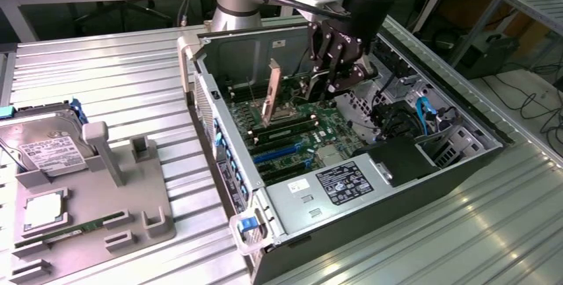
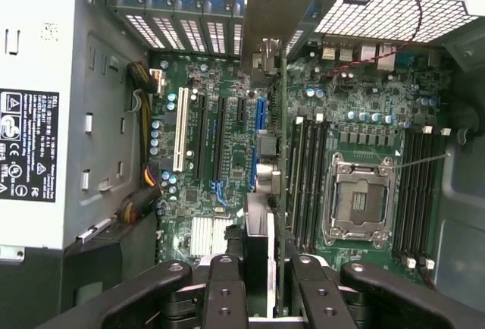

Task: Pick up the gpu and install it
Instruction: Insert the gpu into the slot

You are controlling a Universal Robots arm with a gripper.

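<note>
A ribbed metal bench (image 1: pixel 115 87) carries an open computer case (image 1: pixel 291 225) in the middle of the frame, motherboard (image 1: pixel 304 133) exposed. The hand (image 1: pixel 327 84), at upper centre, is clenched on the gpu (image 1: pixel 274 90), which hangs on edge inside the case above the board, bracket strip upward. From the wrist view the card (image 2: pixel 282 139) runs just beside the blue slot (image 2: pixel 262 117). Doing this well, I reckon, means keeping the card square, lining its edge over the slot, and pressing evenly.
</note>
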